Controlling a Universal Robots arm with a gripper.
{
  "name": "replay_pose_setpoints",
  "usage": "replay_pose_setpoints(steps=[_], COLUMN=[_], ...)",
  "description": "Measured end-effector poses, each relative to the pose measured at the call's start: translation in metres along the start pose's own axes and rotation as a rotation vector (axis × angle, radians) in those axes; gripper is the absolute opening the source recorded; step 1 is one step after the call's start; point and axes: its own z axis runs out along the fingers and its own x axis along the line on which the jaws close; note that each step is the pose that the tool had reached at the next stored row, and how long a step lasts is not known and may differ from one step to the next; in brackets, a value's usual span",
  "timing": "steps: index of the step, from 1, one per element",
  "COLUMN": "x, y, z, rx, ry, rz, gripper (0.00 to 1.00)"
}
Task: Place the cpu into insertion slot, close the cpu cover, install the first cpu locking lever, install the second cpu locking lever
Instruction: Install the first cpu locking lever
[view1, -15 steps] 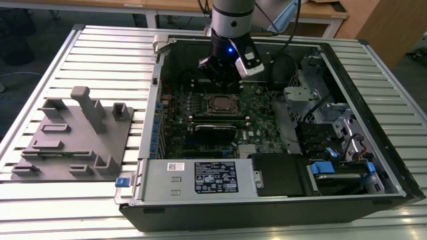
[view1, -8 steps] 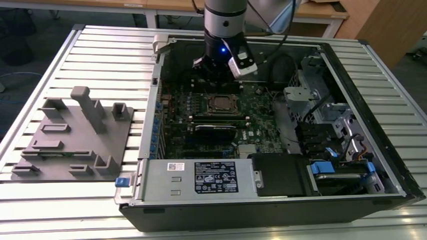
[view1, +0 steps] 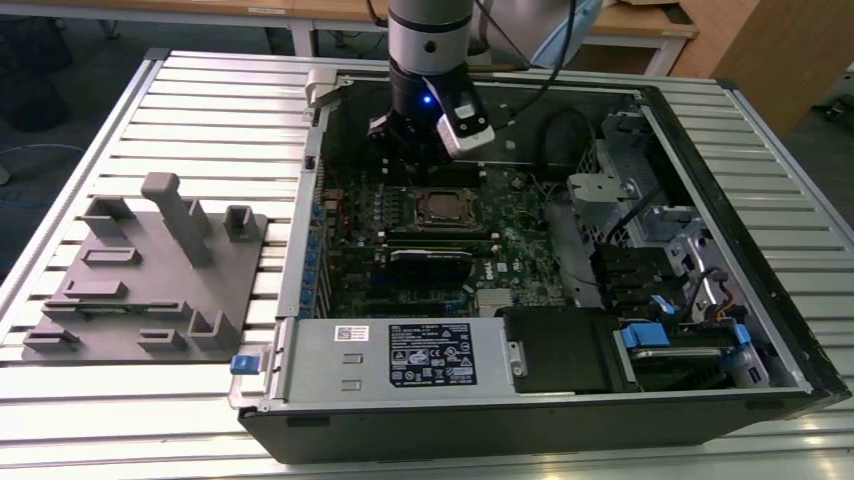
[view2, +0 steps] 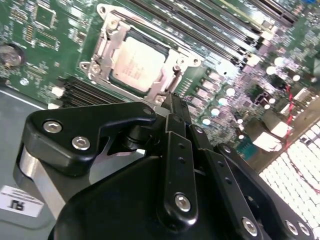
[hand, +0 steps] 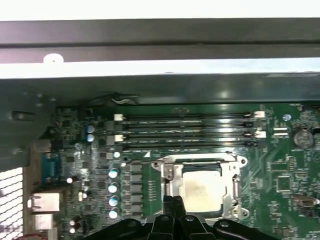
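Observation:
The cpu (view2: 136, 64) lies flat in the insertion slot (view1: 438, 208) on the green board, its dull silver top showing. The cpu cover (view2: 107, 42), a silver frame, lies down around the chip, which shows through its window. In the first wrist view the cpu (hand: 202, 189) sits inside that cover (hand: 170, 172). My gripper (view2: 173, 102) is shut with nothing between its fingers, its tip right at the socket's edge, beside a corner of the frame. In the exterior view the gripper (view1: 414, 160) hangs over the board just behind the socket.
Long black memory slots (hand: 185, 130) run beside the socket. The open case's metal wall (hand: 160, 40) stands close behind them. A grey fixture plate (view1: 147, 280) lies at the exterior view's left, with a power supply (view1: 400, 355) in front and a drive cage (view1: 641, 200) at the right.

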Motion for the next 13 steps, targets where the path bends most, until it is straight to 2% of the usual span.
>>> replay_pose_setpoints(steps=[5, 6, 7, 9, 13], x=[0.0018, 0.0019, 0.0019, 0.0019, 0.0018], y=[-0.0001, -0.0001, -0.0001, -0.0001, -0.0001], z=[0.0000, 0.0000, 0.0000, 0.0003, 0.0006], rx=[0.0000, 0.0001, 0.0001, 0.0008, 0.0026], ry=[0.0000, 0.0007, 0.0046, 0.0218, 0.0622], rz=[0.000, 0.000, 0.000, 0.001, 0.002], gripper=[0.10, 0.10, 0.10, 0.10, 0.10])
